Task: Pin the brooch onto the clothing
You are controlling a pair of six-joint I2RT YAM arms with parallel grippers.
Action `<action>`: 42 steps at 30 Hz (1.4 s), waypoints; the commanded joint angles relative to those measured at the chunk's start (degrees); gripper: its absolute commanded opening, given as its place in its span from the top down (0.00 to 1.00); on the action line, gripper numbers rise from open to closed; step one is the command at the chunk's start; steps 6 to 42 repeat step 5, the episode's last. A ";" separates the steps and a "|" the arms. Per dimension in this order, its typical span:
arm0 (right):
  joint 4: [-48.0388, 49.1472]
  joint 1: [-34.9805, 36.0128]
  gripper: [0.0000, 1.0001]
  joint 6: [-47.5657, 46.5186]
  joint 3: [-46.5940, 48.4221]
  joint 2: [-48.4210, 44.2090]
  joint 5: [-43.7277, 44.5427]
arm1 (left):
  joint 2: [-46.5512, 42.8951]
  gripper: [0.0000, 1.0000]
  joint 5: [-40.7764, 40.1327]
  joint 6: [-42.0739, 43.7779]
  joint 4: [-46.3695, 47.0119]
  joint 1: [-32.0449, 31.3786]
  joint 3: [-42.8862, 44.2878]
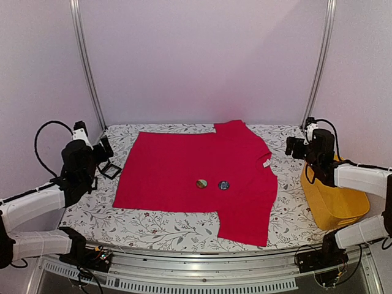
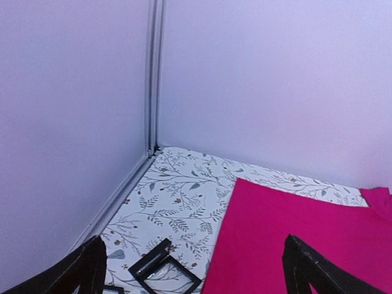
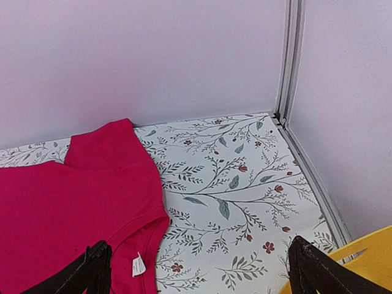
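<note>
Where the brooch [image 1: 201, 183] lies: on the shirt [image 1: 177, 165], mid-table, another badge [image 1: 224, 185] near.
Left gripper [image 1: 105, 149], right gripper [image 1: 293, 147]: gaping, empty, at side edges.
Risk: snagging cloth, grabbing the wrong badge.

Floral tablecloth [image 1: 165, 223] carries the red T-shirt [image 1: 177, 177] and, at left, perhaps a black frame [image 1: 110, 168].

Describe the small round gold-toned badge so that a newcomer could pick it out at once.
Find the large bright red T-shirt spread flat on the floral tablecloth. Near its middle lie two small round badges, side by side. The one wanted is the gold-toned badge on the left; its neighbour, the dark bluish badge, lies nearer the shirt's white neck label.
</note>
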 commanded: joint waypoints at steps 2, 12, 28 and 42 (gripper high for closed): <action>11.83 -0.03 0.01 -0.93 -3.79 -0.18 4.70 | -5.04 0.00 -5.71 4.28 12.70 4.22 -7.91; 13.00 0.02 0.01 -1.08 -3.85 0.53 4.02 | -5.38 0.00 -5.51 4.96 13.26 4.27 -8.50; 13.00 0.02 0.01 -1.08 -3.85 0.53 4.02 | -5.38 0.00 -5.51 4.96 13.26 4.27 -8.50; 13.00 0.02 0.01 -1.08 -3.85 0.53 4.02 | -5.38 0.00 -5.51 4.96 13.26 4.27 -8.50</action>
